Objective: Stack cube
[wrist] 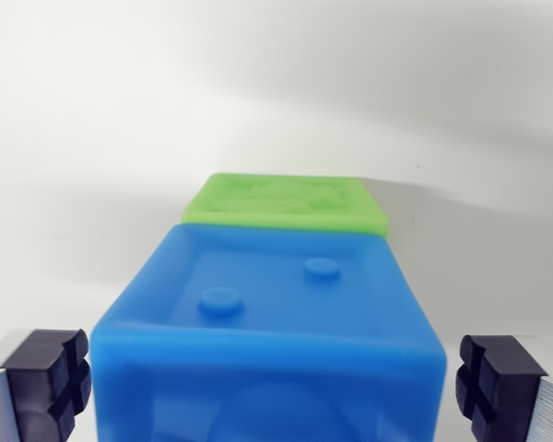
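gripper spread wide at the bottom of the wrist view, both dark fingertips in sight and neither touching anything. at the wrist view's left, one black ridged pad sits on its pale metal finger, with a thin strip of white showing between it and the blue cube. that cube fills the space between the two fingers, close to the camera, its top face recessed with a raised rim and carrying two round studs, one nearer the left finger and one farther off toward the right. its front face runs out of the bottom of the frame, so its base cannot be seen. just beyond the blue cube, away from the gripper, lies a green cube; only its top face with a moulded relief shows, the rest hidden behind the blue one, and whether the two touch cannot be told. at the wrist view's right, the second black pad stands just clear of the blue cube's side. both cubes rest on a plain white table, with a soft shadow falling to the right of the green cube.
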